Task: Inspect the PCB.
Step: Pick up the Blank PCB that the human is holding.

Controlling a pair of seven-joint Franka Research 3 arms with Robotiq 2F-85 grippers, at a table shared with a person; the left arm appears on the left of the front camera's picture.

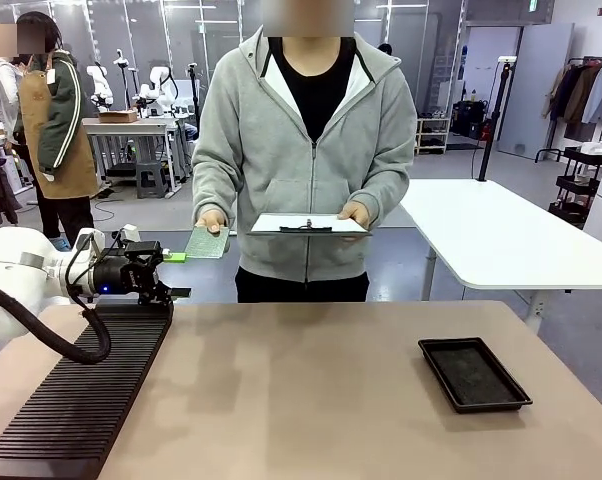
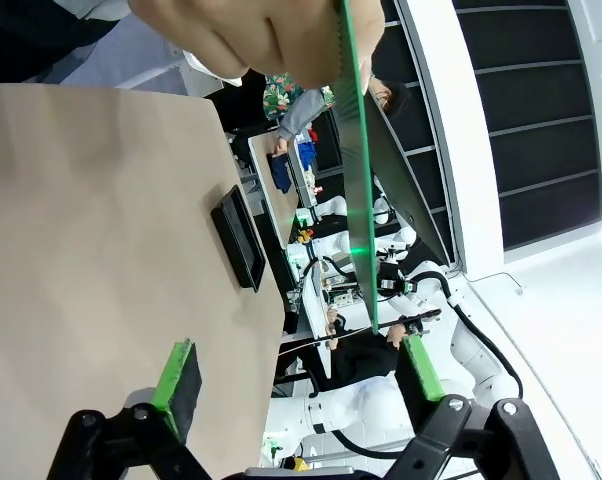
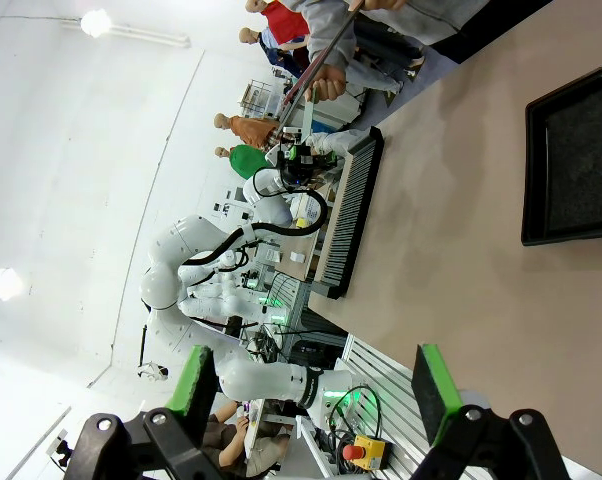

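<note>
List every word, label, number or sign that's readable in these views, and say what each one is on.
No text is legible.
PCB: fine pattern, any print is too small to read.
Clipboard sheet: looks plain white, any writing is too small to read.
Green overhead sign: too small to read.
Black tray: no marking visible.
</note>
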